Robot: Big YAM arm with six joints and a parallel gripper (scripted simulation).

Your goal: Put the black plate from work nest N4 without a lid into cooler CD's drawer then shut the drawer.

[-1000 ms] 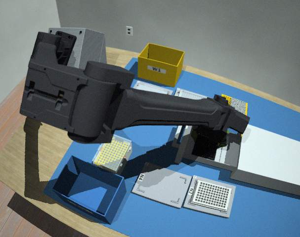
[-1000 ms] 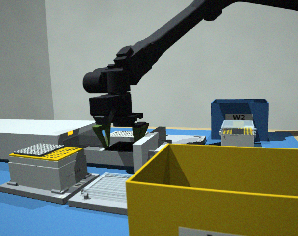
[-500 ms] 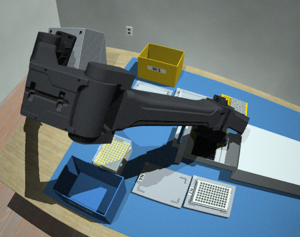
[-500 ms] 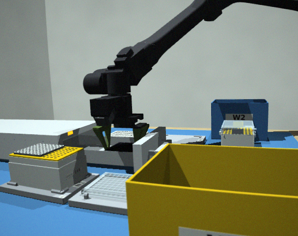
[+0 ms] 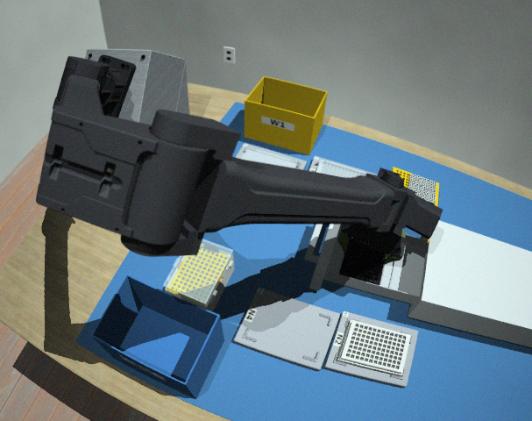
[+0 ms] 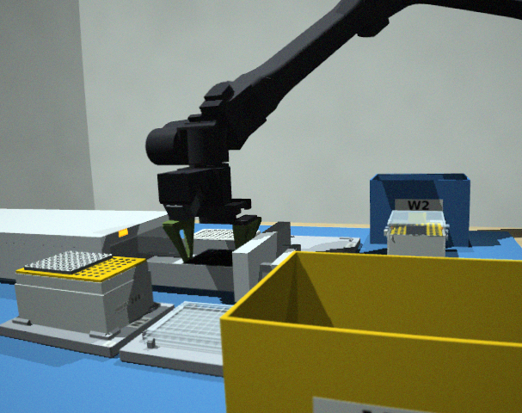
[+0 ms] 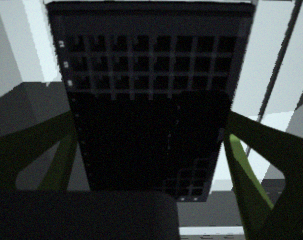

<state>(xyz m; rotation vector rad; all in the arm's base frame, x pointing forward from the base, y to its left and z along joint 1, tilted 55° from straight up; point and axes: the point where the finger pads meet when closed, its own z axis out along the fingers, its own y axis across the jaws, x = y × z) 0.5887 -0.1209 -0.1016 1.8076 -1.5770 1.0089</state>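
The end effector [image 7: 151,145] grips the black plate [image 7: 151,90] by its 2 long sides between green fingers.

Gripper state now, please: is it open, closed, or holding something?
Gripper: closed on the black plate, one green finger on each side, down in the open drawer of the cooler.
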